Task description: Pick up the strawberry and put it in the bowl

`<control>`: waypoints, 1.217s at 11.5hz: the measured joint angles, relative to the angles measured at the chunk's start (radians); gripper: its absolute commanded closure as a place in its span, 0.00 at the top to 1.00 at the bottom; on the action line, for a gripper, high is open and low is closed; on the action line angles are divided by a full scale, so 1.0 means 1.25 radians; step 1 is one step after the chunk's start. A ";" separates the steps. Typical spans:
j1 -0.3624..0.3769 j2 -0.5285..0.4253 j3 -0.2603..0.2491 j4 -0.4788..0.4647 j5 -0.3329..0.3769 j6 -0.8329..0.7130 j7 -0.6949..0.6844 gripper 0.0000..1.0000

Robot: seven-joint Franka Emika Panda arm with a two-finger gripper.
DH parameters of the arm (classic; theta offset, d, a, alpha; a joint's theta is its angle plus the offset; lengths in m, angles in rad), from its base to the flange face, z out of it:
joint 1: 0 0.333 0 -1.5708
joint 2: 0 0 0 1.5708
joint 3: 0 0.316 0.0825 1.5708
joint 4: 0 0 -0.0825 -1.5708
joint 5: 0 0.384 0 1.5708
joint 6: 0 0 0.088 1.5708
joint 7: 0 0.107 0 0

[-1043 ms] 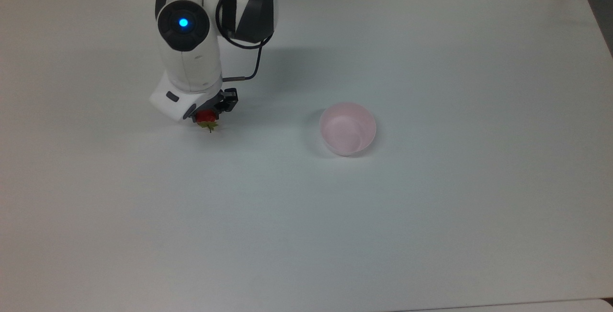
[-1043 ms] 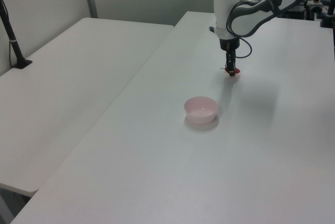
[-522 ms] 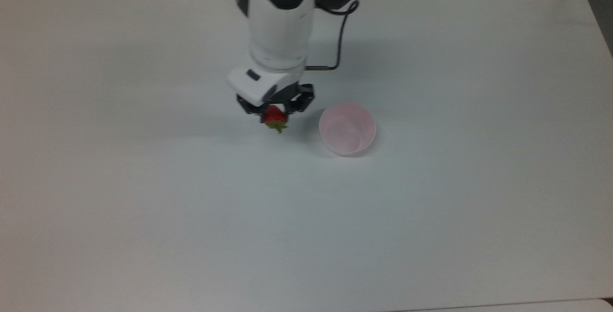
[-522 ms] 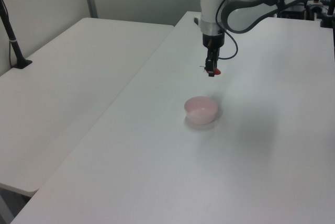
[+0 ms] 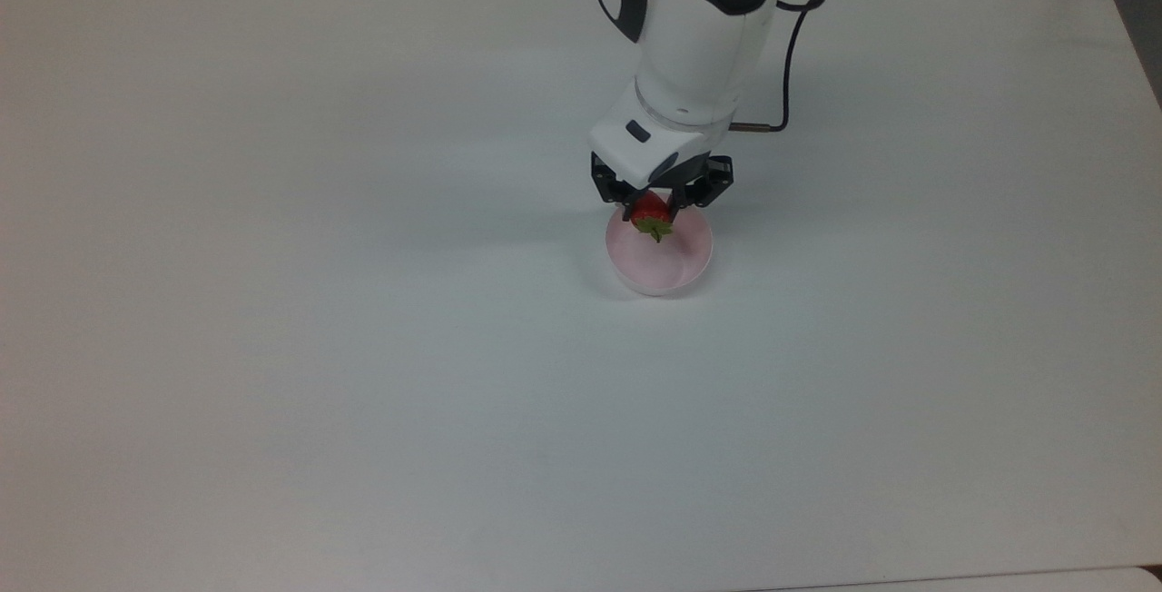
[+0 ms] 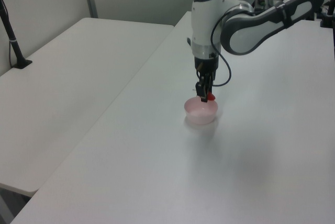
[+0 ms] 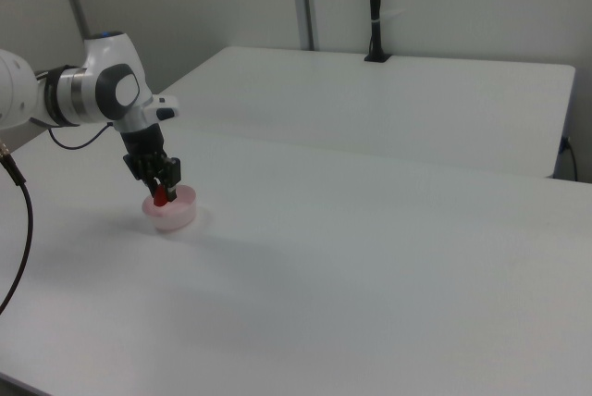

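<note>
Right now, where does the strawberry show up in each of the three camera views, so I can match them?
Top view: the strawberry is right of centre, between the gripper fingers, over the bowl's upper rim.
Left view: right of centre, red at the fingertips above the bowl.
Right view: far left, over the bowl.
Shared landmark: the pink bowl.

No legible text (anywhere)

Small bright red strawberry (image 5: 651,210) with green leafy cap pointing down-frame, held just right of centre in the top view, over the rim of small round pale pink plastic bowl (image 5: 676,271); seemingly not yet resting inside.
</note>
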 measured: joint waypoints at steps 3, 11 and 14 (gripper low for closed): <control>0.010 0.026 0.000 0.000 0.008 0.026 0.011 0.73; 0.004 -0.010 -0.009 0.024 0.007 -0.010 -0.023 1.00; -0.048 -0.120 -0.016 0.030 0.007 -0.197 -0.162 1.00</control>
